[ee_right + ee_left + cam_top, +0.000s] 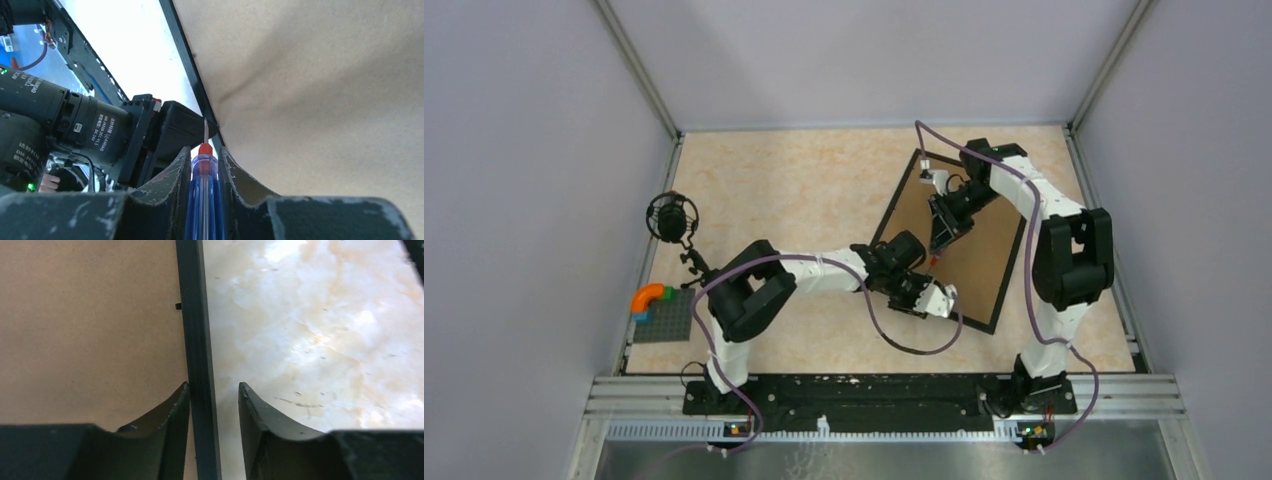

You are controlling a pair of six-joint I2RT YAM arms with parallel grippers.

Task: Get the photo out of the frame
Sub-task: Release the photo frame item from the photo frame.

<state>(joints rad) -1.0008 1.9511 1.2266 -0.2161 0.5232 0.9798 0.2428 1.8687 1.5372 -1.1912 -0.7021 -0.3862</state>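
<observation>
The frame (984, 265) lies face down on the table, brown board back up, tilted to the right of centre. The photo is hidden. My left gripper (948, 299) is at the middle of the frame's near edge. In the left wrist view it (214, 390) is open and straddles the black frame edge (196, 330); the left finger touches the edge and the right finger stands apart over the table. My right gripper (940, 243) is above the board, shut on a blue screwdriver (204, 195) with a red collar. The screwdriver's metal tip points at the frame edge (187, 65) beside the brown board (310, 100).
A black round microphone-like object (671, 216) stands at the left wall. A grey baseplate (662, 322) with an orange and other coloured bricks lies at the near left. The left arm's wrist (95, 132) is close in front of the right gripper. Grey walls enclose the marbled table (310, 330).
</observation>
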